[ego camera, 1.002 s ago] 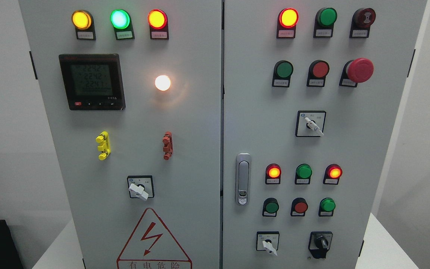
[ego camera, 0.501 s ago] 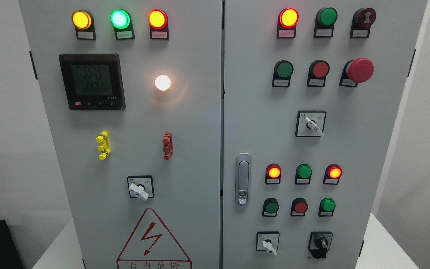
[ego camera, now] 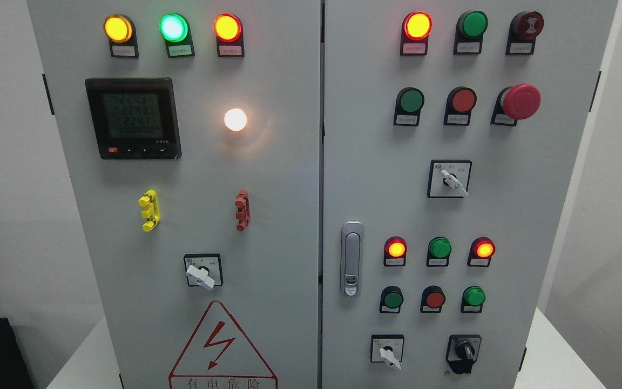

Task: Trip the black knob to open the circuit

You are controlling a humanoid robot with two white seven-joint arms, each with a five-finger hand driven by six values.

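Risk, left to right: white selector [ego camera: 200,275] on the left door, then white selector [ego camera: 389,355] just left of the black knob [ego camera: 464,354] at the right door's bottom corner; a hand could turn the wrong one. Neither hand in view, so grip state can't be told.

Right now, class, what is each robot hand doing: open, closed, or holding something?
Left robot hand: not in view, so cannot be told.
Right robot hand: not in view either; the black knob is untouched.
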